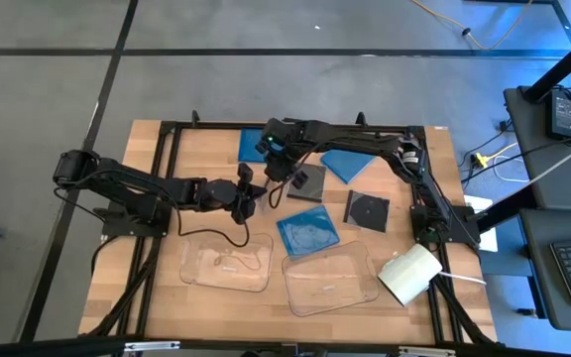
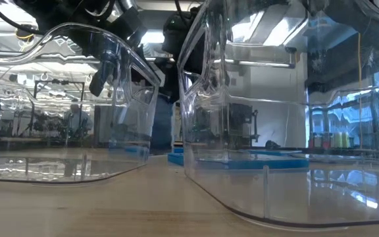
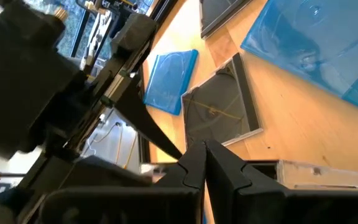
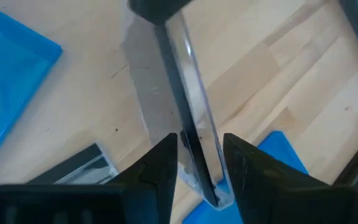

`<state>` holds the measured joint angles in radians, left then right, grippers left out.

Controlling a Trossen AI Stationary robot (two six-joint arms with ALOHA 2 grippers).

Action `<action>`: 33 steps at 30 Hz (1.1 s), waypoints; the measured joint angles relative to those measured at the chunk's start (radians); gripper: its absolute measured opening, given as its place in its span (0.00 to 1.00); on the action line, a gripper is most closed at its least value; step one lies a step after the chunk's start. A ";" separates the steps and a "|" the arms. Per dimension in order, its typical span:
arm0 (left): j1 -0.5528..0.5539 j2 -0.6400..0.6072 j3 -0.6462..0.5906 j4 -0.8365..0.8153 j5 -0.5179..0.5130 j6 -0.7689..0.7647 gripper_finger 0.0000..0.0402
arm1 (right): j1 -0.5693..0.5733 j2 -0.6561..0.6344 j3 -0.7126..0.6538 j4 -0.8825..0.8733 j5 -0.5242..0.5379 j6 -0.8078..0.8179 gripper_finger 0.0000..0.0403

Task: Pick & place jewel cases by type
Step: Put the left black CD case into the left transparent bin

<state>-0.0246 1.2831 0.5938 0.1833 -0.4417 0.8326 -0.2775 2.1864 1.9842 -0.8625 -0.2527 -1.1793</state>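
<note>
A dark jewel case (image 4: 188, 134) is stood on edge between the fingers of the right gripper (image 4: 199, 165), above the tabletop (image 4: 272, 56) near the far-side blue jewel cases (image 1: 350, 162). With only the thin edge pinched, it could be tipped or dropped. The left gripper (image 3: 205, 163) is clenched on the case's edge, mid-table.

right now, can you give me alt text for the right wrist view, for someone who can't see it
The right hand straddles a thin dark jewel case standing on edge between its two dark fingers, seen edge-on over the light wooden table. Blue jewel cases lie flat on the table, one off to the side and another just beyond the fingers.
</note>
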 joint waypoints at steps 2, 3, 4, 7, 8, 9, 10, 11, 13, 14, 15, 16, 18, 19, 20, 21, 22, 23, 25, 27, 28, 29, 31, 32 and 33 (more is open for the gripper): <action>0.000 0.000 0.000 0.000 -0.019 0.000 0.01 | 0.000 0.000 0.000 -0.008 0.000 0.001 0.28; 0.000 0.000 0.000 0.000 -0.024 0.000 0.02 | 0.000 0.000 0.000 -0.010 0.000 0.002 0.27; 0.000 0.000 0.000 0.000 -0.027 0.000 0.02 | 0.000 0.000 0.000 -0.016 -0.001 0.002 0.25; 0.000 0.000 0.000 -0.001 -0.030 0.000 0.01 | 0.000 0.000 0.000 -0.033 -0.002 0.003 0.22; 0.000 0.000 0.000 -0.001 -0.034 0.000 0.01 | 0.000 -0.001 0.000 -0.040 -0.003 0.005 0.21; 0.000 0.000 0.000 -0.001 -0.037 0.000 0.01 | 0.000 -0.001 0.000 -0.044 -0.003 0.007 0.20; 0.000 0.000 0.000 -0.001 -0.043 0.000 0.01 | 0.000 -0.002 0.000 -0.048 -0.003 0.017 0.19; 0.000 0.000 0.000 -0.002 -0.052 0.000 0.01 | 0.000 -0.002 0.000 -0.052 -0.003 0.025 0.18; 0.000 0.000 0.000 -0.003 -0.069 0.000 0.01 | 0.000 -0.002 0.000 -0.061 -0.004 0.031 0.16; 0.000 0.000 0.000 -0.004 -0.076 0.000 0.02 | 0.000 -0.002 0.000 -0.065 -0.003 0.031 0.15; 0.000 0.001 0.000 -0.004 -0.080 -0.001 0.02 | 0.000 -0.002 0.000 -0.066 -0.003 0.032 0.15; 0.000 0.001 -0.001 -0.007 -0.081 -0.002 0.02 | 0.000 -0.002 0.000 -0.072 -0.001 0.032 0.14; 0.000 0.001 -0.002 -0.006 -0.079 -0.021 0.02 | 0.000 -0.002 0.000 -0.073 0.000 0.046 0.13; 0.000 -0.002 -0.002 -0.005 -0.074 -0.033 0.02 | 0.000 -0.002 0.000 -0.075 0.000 0.050 0.13; 0.000 -0.006 -0.002 -0.006 -0.072 -0.046 0.02 | 0.000 -0.002 0.000 -0.078 0.000 0.051 0.13; 0.000 -0.011 -0.002 -0.006 -0.073 -0.061 0.02 | 0.000 -0.002 0.000 -0.084 -0.001 0.051 0.13; 0.000 -0.018 -0.002 -0.007 -0.080 -0.077 0.01 | 0.000 -0.002 0.000 -0.086 -0.002 0.050 0.13; 0.000 -0.029 -0.003 -0.008 -0.088 -0.099 0.01 | 0.000 -0.002 0.000 -0.085 -0.002 0.051 0.13; 0.000 -0.056 -0.003 -0.008 -0.108 -0.150 0.01 | 0.000 -0.002 0.000 -0.085 -0.002 0.051 0.13; 0.000 -0.086 -0.003 -0.009 -0.123 -0.220 0.01 | 0.000 -0.002 0.000 -0.085 -0.002 0.051 0.13; 0.000 -0.104 -0.003 -0.009 -0.126 -0.254 0.01 | 0.000 -0.002 0.000 -0.084 -0.002 0.052 0.13; 0.000 -0.124 -0.003 -0.008 -0.126 -0.289 0.02 | 0.000 -0.002 0.000 -0.084 -0.002 0.053 0.13; 0.000 -0.162 -0.003 -0.006 -0.127 -0.366 0.03 | 0.000 -0.002 0.000 -0.083 -0.002 0.060 0.13; -0.002 -0.180 -0.003 -0.006 -0.123 -0.395 0.03 | 0.000 -0.002 0.000 -0.082 -0.002 0.068 0.13; -0.003 -0.198 -0.003 -0.007 -0.115 -0.417 0.03 | 0.000 -0.002 0.000 -0.082 -0.002 0.073 0.13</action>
<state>-0.0278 1.0849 0.5911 0.1759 -0.5570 0.4156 -0.2775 2.1845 1.9842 -0.9440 -0.2550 -1.1065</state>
